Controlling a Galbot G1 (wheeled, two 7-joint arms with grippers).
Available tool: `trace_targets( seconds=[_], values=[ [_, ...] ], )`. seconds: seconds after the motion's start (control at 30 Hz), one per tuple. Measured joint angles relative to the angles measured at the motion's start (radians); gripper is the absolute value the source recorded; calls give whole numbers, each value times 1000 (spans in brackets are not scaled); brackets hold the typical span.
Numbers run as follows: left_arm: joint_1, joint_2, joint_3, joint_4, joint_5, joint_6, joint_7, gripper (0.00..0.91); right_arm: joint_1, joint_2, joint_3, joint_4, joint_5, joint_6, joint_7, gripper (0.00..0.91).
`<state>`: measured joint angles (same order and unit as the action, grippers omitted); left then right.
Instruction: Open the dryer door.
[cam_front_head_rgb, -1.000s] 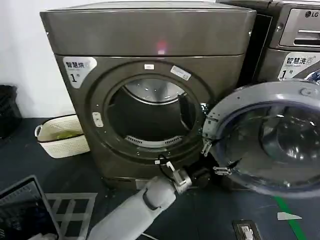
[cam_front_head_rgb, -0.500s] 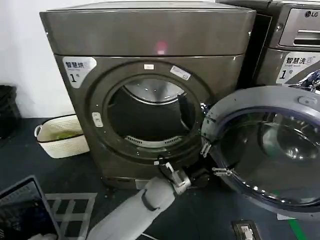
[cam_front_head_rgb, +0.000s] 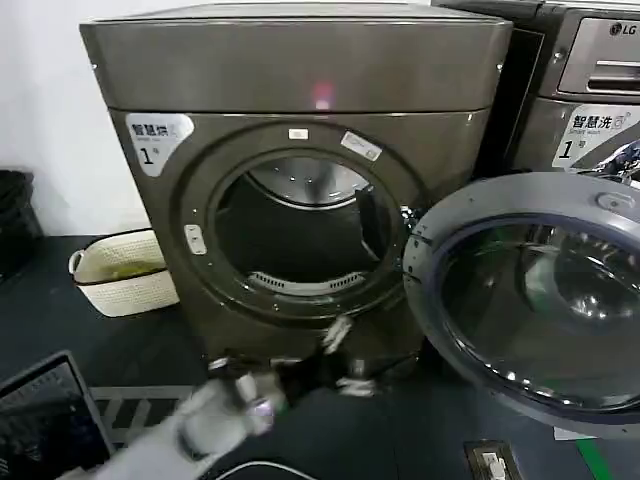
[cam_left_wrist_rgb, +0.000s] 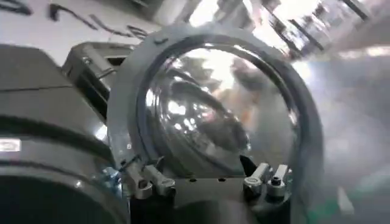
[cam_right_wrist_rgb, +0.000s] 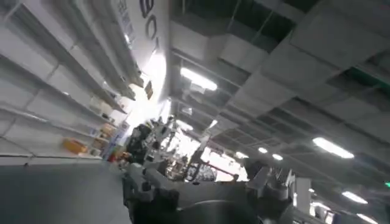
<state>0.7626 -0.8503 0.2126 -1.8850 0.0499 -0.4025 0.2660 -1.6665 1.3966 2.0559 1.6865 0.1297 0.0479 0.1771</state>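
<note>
Head view: dryer door (cam_front_head_rgb: 535, 300) swung wide right of dryer (cam_front_head_rgb: 300, 120), drum exposed. Left gripper (cam_front_head_rgb: 338, 355) low before machine, fingers spread, grasping nothing. Right gripper (cam_right_wrist_rgb: 207, 192) spread, aimed ceilingward.

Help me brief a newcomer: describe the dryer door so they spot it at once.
Find the big grey-brown dryer with the "1" sticker. The dryer door hangs swung open at its right side. Its grey inner rim and dark glass face outward, unlike the LG machine behind it.

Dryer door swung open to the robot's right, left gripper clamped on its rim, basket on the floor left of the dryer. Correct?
Not quite. In the head view the left gripper is off the dryer door, low in front of the dryer. The door does hang open to the right, and the basket sits left.
</note>
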Motion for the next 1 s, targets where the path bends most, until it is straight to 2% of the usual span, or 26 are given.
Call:
trace_targets(
  seconds=[0.1, 0.23, 0.43, 0.5, 0.67, 0.77, 0.9, 1.0],
  values=[
    [90, 115, -91, -50, 52, -44, -6, 907, 12, -6, -28, -1, 18, -4, -1, 907],
    [218, 249, -239, -59, 200, -127, -68, 907, 24, -16, -69, -5, 67, -12, -1, 907],
    [439, 417, -486, -9, 436, -240, -149, 907, 41, -37, -136, -9, 121, -23, -7, 907],
    [487, 456, -549, 29, 571, -311, -201, 907, 46, -44, -153, -12, 134, -22, -6, 907],
    [538, 542, -638, 129, 897, -425, -311, 907, 52, -64, -182, -27, 174, -20, -4, 907],
    [542, 580, -657, 188, 1113, -425, -330, 907, 55, -70, -190, -36, 201, -12, -4, 907],
    [521, 605, -698, 281, 1399, -424, -350, 907, 56, -71, -199, -49, 204, -2, -8, 907],
    [519, 629, -702, 361, 1595, -423, -400, 907, 59, -71, -206, -56, 217, 14, -7, 907]
  ],
)
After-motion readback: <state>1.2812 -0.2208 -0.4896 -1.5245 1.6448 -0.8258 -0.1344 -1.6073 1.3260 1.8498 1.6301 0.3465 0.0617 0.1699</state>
